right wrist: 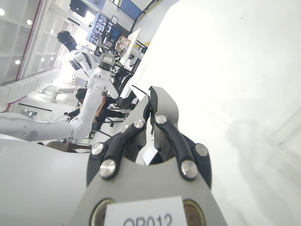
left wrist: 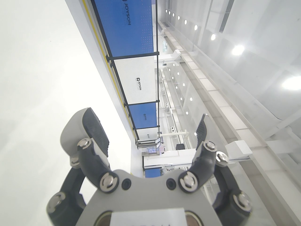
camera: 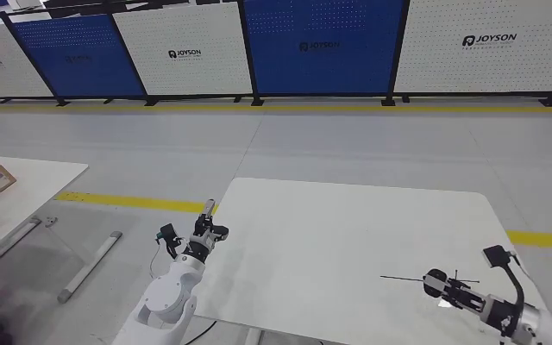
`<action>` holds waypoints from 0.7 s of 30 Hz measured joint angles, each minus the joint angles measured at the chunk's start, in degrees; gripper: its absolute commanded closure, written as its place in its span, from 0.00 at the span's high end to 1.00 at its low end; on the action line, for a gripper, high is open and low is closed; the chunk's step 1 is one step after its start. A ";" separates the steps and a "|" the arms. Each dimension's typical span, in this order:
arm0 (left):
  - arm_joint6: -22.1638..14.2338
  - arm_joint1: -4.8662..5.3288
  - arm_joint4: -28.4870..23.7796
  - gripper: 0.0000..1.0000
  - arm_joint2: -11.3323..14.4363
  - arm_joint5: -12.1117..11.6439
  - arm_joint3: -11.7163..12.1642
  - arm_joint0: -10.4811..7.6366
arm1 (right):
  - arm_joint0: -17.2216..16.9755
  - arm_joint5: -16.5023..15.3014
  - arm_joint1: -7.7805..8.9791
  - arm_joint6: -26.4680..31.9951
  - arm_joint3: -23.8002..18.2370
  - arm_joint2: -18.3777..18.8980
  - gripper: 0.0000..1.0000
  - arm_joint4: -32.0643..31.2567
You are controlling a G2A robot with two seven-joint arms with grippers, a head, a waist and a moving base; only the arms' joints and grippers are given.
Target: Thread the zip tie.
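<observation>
The left jaws stand wide apart with nothing between them, the ribbed black pads (left wrist: 96, 128) facing each other across a broad gap. In the top view the left arm (camera: 172, 293) comes up from the near left, and its jaws sit at the left edge of the bench (camera: 345, 216), pointing away from the robot toward the back wall. The right wrist view shows this arm (right wrist: 94, 88) farther off, raised beside the bench edge.

The bench is white with rounded corners. Off to its left, across a strip of grey floor marked by a yellow line (camera: 129, 201), the corner of another white table (camera: 39, 177) comes in. Blue and white perforated panels (camera: 323, 43) run along the back.

At the near right of the bench the right jaws are pressed together on the zip tie (camera: 401, 278), a thin black strip. Its long end runs out leftward toward the middle of the bench, and a shorter bit sticks out on the other side of the jaws. In the right wrist view the zip tie (right wrist: 140, 90) shows past the closed fingertips. Whether the strip touches the bench surface I cannot tell.
</observation>
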 measured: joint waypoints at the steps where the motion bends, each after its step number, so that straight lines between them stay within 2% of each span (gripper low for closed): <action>1: 0.00 0.00 0.00 1.00 0.00 0.00 0.00 0.00 | -0.01 0.00 0.01 0.03 -0.01 0.01 0.00 0.03; 6: 0.00 0.00 0.00 1.00 0.00 0.00 0.00 0.00 | 0.10 0.23 -0.04 -0.60 -0.19 0.01 0.00 -0.63; 12: 0.00 0.00 0.00 1.00 0.00 0.00 0.00 0.00 | 1.95 -0.01 -0.92 -10.36 -5.00 -3.56 0.00 -14.93; 16: 0.00 0.00 0.00 1.00 0.00 0.00 0.00 0.00 | 4.61 -0.01 -1.46 -14.11 -7.05 -8.42 0.00 -24.34; 18: 0.00 0.00 0.00 1.00 0.00 0.00 0.00 0.00 | 5.65 0.00 -1.64 -14.17 -6.41 -10.60 0.00 -25.02; 21: 0.00 0.00 0.00 1.00 0.00 0.00 0.00 0.00 | 5.84 0.00 -1.67 -13.90 -6.21 -10.85 0.00 -24.07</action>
